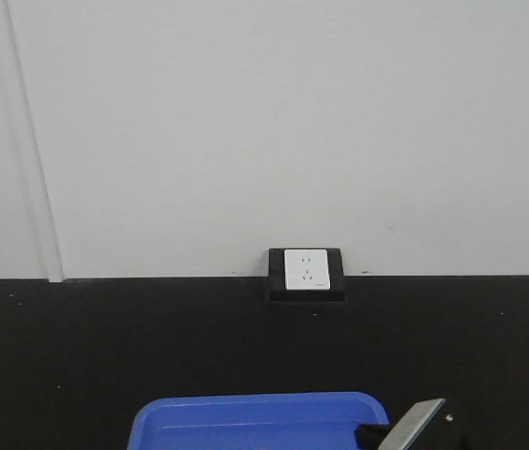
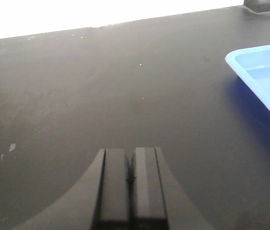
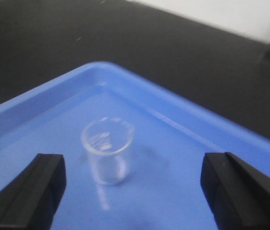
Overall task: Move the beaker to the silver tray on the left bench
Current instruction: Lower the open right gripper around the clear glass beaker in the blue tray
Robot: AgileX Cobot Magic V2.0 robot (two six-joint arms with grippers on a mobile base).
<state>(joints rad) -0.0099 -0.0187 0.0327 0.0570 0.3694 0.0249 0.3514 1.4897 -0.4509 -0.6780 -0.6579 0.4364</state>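
Note:
The beaker [image 3: 108, 150], a small clear glass cylinder, stands upright inside the blue plastic tray [image 3: 183, 120]. My right gripper [image 3: 130, 189] is wide open above the tray, the beaker a little ahead of its fingers [image 3: 34, 191] and left of centre, not touching them. Part of the right arm [image 1: 415, 427] shows at the bottom of the front view. My left gripper [image 2: 130, 165] is shut and empty, low over the black bench top [image 2: 101, 86]. The silver tray is out of view.
The blue tray [image 1: 260, 422] sits at the front of the black bench [image 1: 105, 347]; its corner also shows at the right of the left wrist view [image 2: 264, 72]. A white wall socket [image 1: 306, 270] on a black plate is at the back wall.

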